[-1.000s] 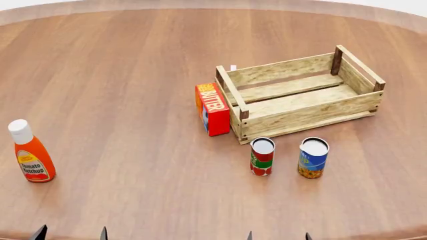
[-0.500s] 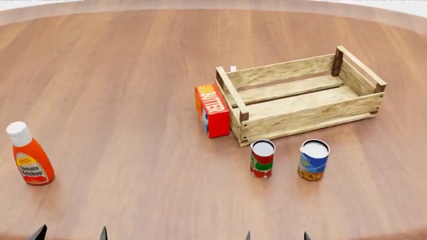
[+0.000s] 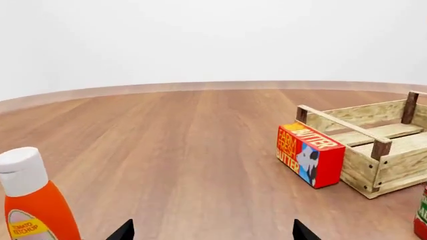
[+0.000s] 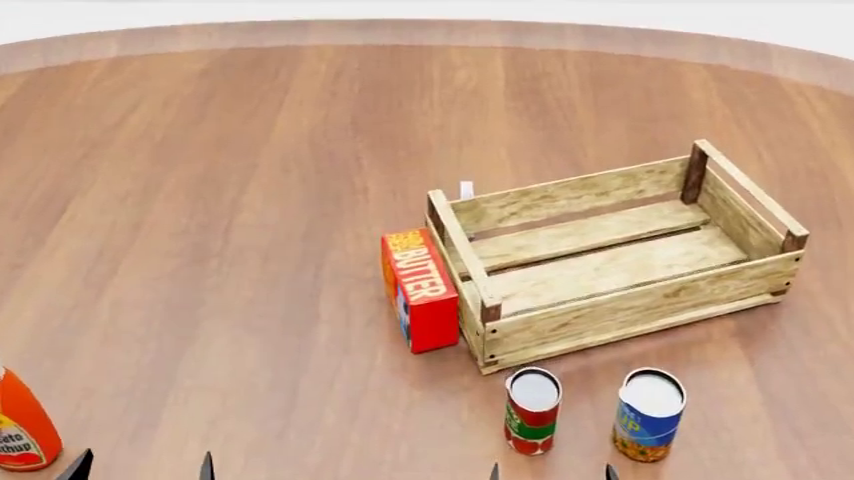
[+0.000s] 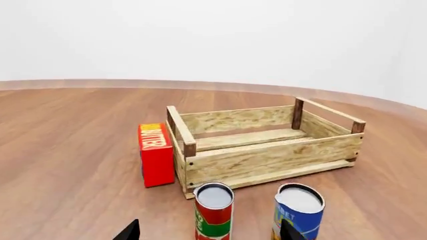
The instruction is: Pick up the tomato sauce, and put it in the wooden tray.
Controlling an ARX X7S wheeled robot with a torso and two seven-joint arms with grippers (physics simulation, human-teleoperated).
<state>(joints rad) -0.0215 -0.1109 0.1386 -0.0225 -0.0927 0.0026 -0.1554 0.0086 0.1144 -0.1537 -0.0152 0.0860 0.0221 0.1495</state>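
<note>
Nothing of the task appears done yet. The tomato sauce (image 4: 534, 411) stands upright on the table (image 4: 240, 200), untouched, at about 6 o'clock from the wooden tray (image 4: 607, 262) and just in front of its near long side. A blue-labelled can (image 4: 649, 415) stands beside the sauce at its 3 o'clock, apart from it. The tray holds nothing that can be seen.

The right tool (image 5: 208, 231) shows only as two dark fingertips set well apart, with the sauce can standing between and beyond them in the right wrist view; it grips nothing. The left tool (image 3: 212, 232) is likewise spread and empty, near the ketchup bottle (image 3: 30, 200). The reach, the grasp, the lift and the placing all seem still to come.

A butter box (image 4: 419, 290) stands against the tray's short end at 9 o'clock. The table is a broad round top of warm brown wood grain, smooth and uncluttered around the cans. Behind it the room is plain pale white, featureless.
</note>
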